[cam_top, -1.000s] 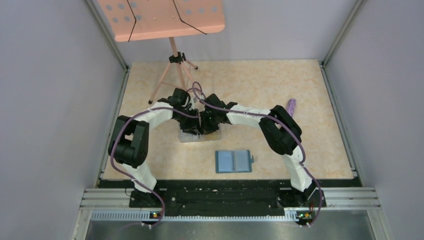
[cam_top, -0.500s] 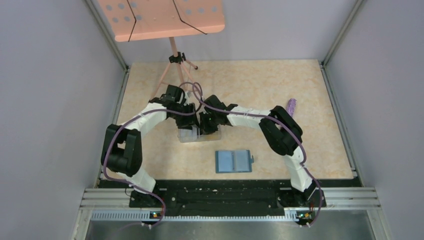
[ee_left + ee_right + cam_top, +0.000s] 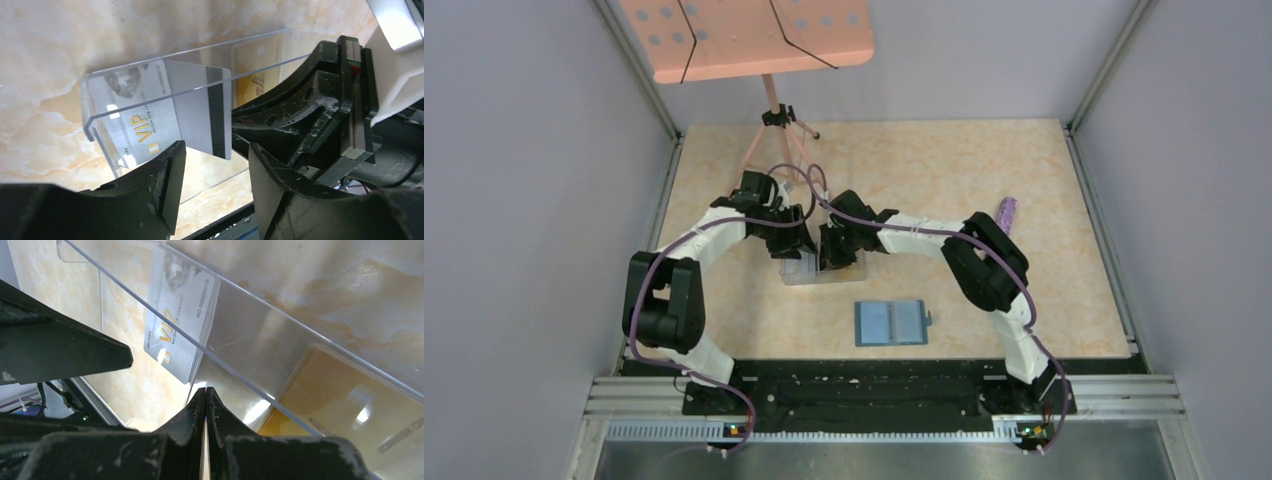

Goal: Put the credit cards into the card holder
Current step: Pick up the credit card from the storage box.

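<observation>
A clear plastic box (image 3: 822, 270) stands mid-table, and both grippers hang over it. In the right wrist view my right gripper (image 3: 205, 388) is shut on the lower edge of a pale grey VIP card (image 3: 180, 330) that stands upright at the box wall. The left wrist view shows this card's back with its black stripe (image 3: 202, 112). A gold card (image 3: 345, 405) lies in the box. My left gripper (image 3: 215, 187) is open and empty just left of the grey card. The teal card holder (image 3: 892, 322) lies open in front of the box.
A pink music stand (image 3: 754, 38) on a tripod (image 3: 769, 135) stands at the back left. A purple object (image 3: 1007, 213) lies at the right. Metal rails (image 3: 879, 395) run along the near edge.
My left arm has swung left and its gripper has drawn a little away from the right gripper. The right gripper has stayed over the box.
</observation>
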Available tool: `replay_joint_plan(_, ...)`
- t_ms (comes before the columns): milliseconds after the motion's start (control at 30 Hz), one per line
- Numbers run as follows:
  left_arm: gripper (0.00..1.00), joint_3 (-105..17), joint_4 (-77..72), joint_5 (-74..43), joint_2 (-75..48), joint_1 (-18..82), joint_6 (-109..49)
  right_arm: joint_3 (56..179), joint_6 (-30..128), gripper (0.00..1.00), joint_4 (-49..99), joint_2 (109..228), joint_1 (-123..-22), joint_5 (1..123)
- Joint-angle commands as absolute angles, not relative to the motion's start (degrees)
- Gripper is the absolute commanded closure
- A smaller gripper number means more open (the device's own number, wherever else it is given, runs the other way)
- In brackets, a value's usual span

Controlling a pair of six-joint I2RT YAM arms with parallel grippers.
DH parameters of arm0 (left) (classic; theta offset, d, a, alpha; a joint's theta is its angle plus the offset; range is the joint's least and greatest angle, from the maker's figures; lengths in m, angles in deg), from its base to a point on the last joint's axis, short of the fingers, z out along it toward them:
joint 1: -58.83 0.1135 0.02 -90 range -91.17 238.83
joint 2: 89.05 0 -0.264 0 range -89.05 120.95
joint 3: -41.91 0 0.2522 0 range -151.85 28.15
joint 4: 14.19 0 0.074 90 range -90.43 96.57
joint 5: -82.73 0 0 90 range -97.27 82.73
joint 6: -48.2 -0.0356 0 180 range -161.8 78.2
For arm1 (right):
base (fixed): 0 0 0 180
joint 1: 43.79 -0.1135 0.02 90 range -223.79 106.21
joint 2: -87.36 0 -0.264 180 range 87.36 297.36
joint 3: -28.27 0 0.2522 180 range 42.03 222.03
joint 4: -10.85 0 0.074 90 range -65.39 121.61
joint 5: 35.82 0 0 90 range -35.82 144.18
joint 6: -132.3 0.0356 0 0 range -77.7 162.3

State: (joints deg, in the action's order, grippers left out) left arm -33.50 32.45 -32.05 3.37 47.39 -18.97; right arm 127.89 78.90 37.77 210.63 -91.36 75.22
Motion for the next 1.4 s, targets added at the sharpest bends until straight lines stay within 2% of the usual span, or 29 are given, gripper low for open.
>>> replay_joint_plan(0,0.45,-33.5,30.1,-36.3,4.1,47.7,-18.7,127.2,79.2,1.0,33.9,207.0,-92.0,76.8)
replay_joint_plan(400,0.46,-33.8,31.4,-34.2,4.8,47.7,-19.5,125.6,80.4,1.0,30.5,205.3,-92.0,77.2)
replay_joint_plan(700,0.55,-34.5,34.3,-31.6,6.4,47.7,-22.7,126.4,81.7,1.0,30.5,206.3,-91.9,77.4)
replay_joint_plan(867,0.56,-34.5,35.2,-30.5,5.8,47.6,-24.3,126.2,83.4,1.0,29.7,206.7,-91.6,78.0)
replay_joint_plan(1133,0.72,-35.9,37.8,-27.8,4.4,47.7,-26.4,126.8,84.3,1.0,29.8,207.3,-91.4,78.5)
replay_joint_plan(1367,0.75,-37.1,39.1,-25.9,4.3,47.7,-27.1,127.0,84.1,1.0,30.3,207.2,-91.2,78.5)
